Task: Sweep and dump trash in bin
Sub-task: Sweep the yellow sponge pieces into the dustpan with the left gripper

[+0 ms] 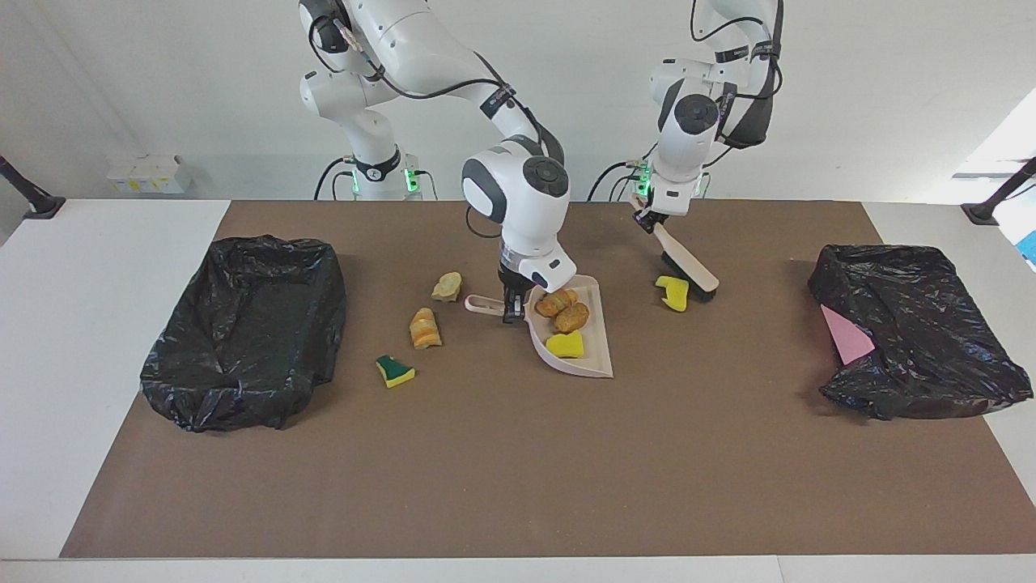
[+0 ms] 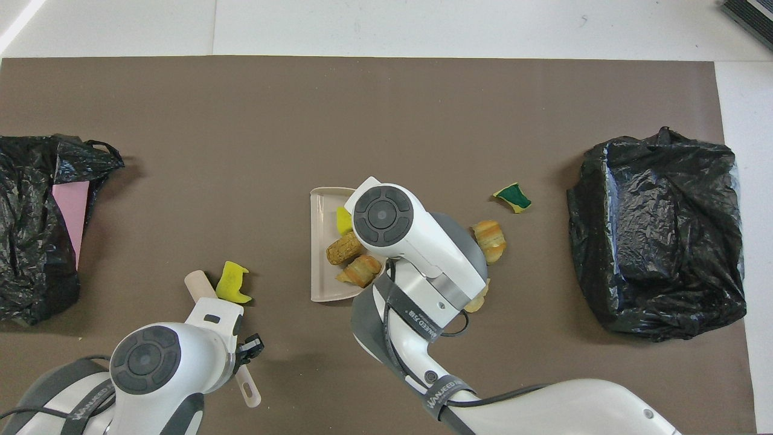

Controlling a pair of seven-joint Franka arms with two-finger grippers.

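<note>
My right gripper [image 1: 511, 306] is shut on the handle of a beige dustpan [image 1: 599, 340] lying on the brown mat. In the pan are two bread lumps [image 1: 564, 310] and a yellow sponge chunk [image 1: 565, 346]. In the overhead view my right wrist covers part of the dustpan [image 2: 319, 211]. My left gripper [image 1: 647, 217] is shut on the handle of a beige brush [image 1: 686, 264]. Its bristles are down beside a loose yellow chunk [image 1: 673, 292] [image 2: 231, 283]. Two bread lumps [image 1: 447, 286] [image 1: 425, 328] and a green-backed sponge [image 1: 394, 371] [image 2: 513, 197] lie toward the right arm's end.
A black-bagged bin [image 1: 243, 332] [image 2: 658, 235] stands at the right arm's end of the mat. Another bin [image 1: 914, 340] [image 2: 30, 241] stands at the left arm's end with a flat pink sheet [image 1: 846, 334] in it.
</note>
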